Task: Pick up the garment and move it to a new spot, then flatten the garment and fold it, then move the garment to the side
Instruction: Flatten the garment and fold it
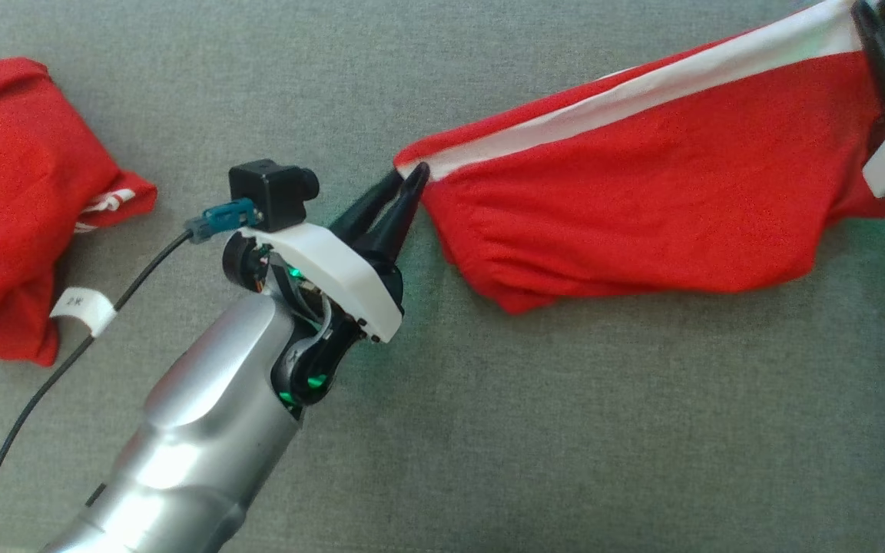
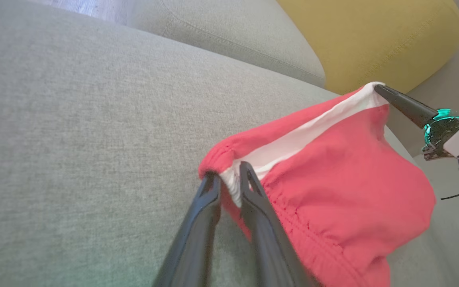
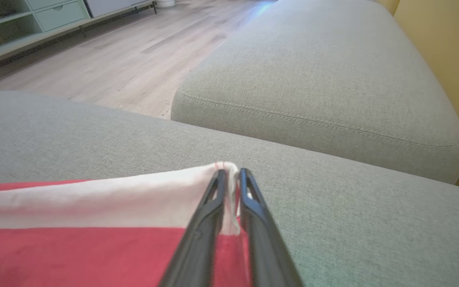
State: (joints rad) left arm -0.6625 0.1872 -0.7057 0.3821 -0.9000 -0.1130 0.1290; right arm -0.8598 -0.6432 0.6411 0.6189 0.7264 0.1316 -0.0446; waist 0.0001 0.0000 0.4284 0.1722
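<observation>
Head view: the red garment lies stretched across the sofa cushion. Right fingers pinch its white band; left fingers straddle the other corner, grip unclear. Moving and flattening look done; folding and setting aside remain.

Garment: red fabric with a white band along its far edge. It spans from centre to far right. The band is pulled taut and raised at both ends. The red body sags nearward in loose wrinkles over the grey cushion.
</observation>
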